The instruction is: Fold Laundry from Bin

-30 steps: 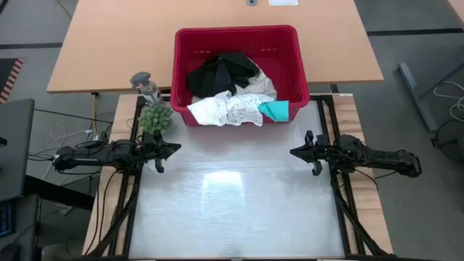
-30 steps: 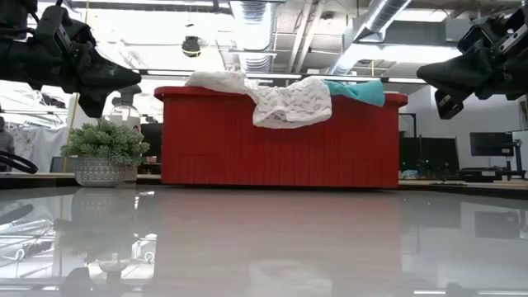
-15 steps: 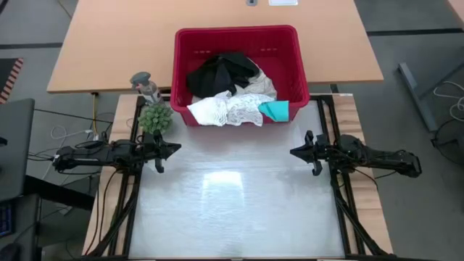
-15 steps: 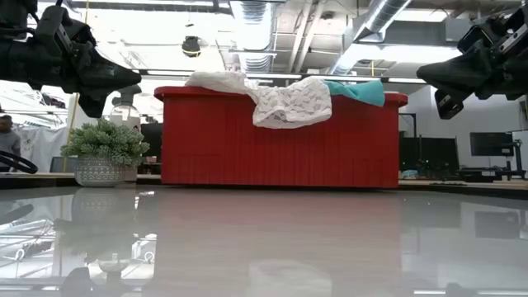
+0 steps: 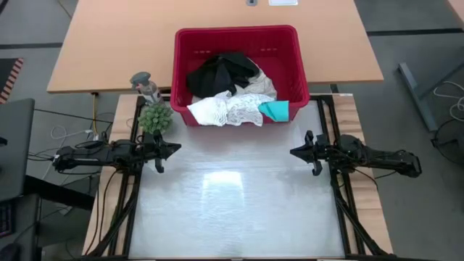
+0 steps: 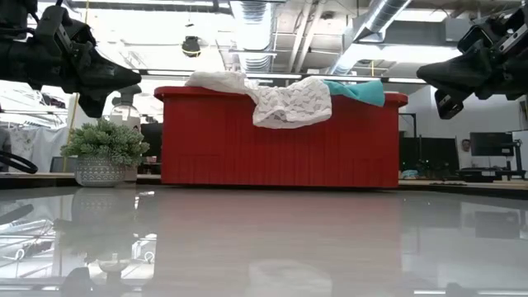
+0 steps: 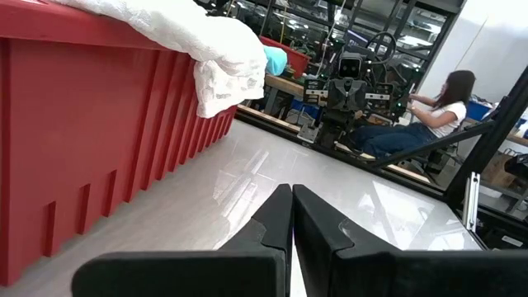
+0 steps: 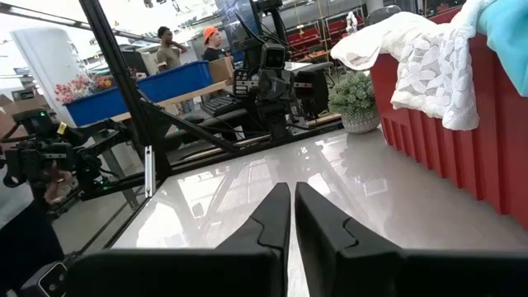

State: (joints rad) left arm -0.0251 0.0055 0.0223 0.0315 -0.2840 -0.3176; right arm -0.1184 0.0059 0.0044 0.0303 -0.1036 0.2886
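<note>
- Red bin (image 5: 235, 43): stood at upper centre of the high view, at the far edge of the glossy bench (image 5: 232, 210).
- Laundry, all in the bin: black garment (image 5: 221, 72) in the middle; white lacy garments (image 5: 228, 110) draped over the near rim; teal garment (image 5: 275, 110) at the near right corner, touching the white ones.
- Left gripper (image 5: 172, 150): hovered at centre left of the high view, above the bench, fingers (image 7: 276, 219) pressed together, holding nothing.
- Right gripper (image 5: 296, 152): hovered at centre right, fingers (image 8: 276, 214) likewise closed and empty.
- Small green plant (image 5: 155, 117): just left of the bin.
- Spray bottle: just behind the plant.
</note>
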